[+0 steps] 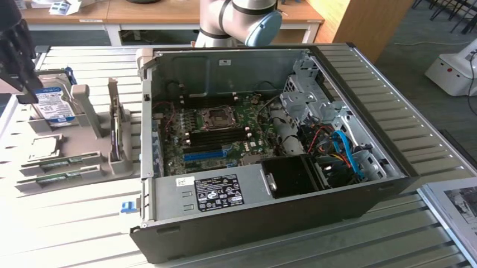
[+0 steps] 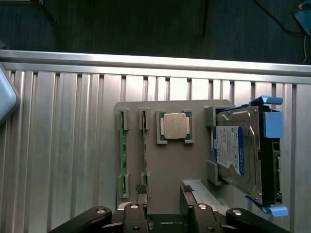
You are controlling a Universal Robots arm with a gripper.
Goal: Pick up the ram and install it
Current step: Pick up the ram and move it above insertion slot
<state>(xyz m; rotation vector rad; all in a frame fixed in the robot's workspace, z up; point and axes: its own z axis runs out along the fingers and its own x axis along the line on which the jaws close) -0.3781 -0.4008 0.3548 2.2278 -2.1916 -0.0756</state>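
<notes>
**Ram Sticks Stood in Rack Beneath Wide-Open Gripper**

Two sticks of ram stood on edge, side by side, in parallel grooves of a grey holder [image 2: 194,160]. The inner ram stick [image 2: 144,145], a long, thin green circuit board seen almost edge-on, sat just beside a square silver processor [image 2: 175,126]. The outer ram stick [image 2: 123,155], equally slim and green, stood in the next groove, close to the holder's edge. Grey clips cradled both ends of each stick.

The gripper [image 2: 164,190] hung over the holder with its fingers [image 2: 187,194] spread wide and nothing between them. In the wrist view one ridged fingertip overlapped the end of the inner stick, though whether it touched the board could not be told.

On the processor's far side, a hard drive [image 2: 233,155] with a white-and-blue label stood propped in a blue caddy [image 2: 273,124] on the same holder. The holder rested on a ribbed aluminium table [image 2: 63,145].

In the exterior view the holder lay toward the exterior view's left, just beside an open desktop computer case [image 1: 261,223] lying on its side. Inside it, a green motherboard [image 1: 246,146] was exposed, with a processor socket [image 1: 218,116] at its middle, black slots on either side and a blue slot [image 1: 203,154] nearer the power supply [image 1: 216,192]. The robot arm [image 1: 238,22] rose behind the case.
</notes>
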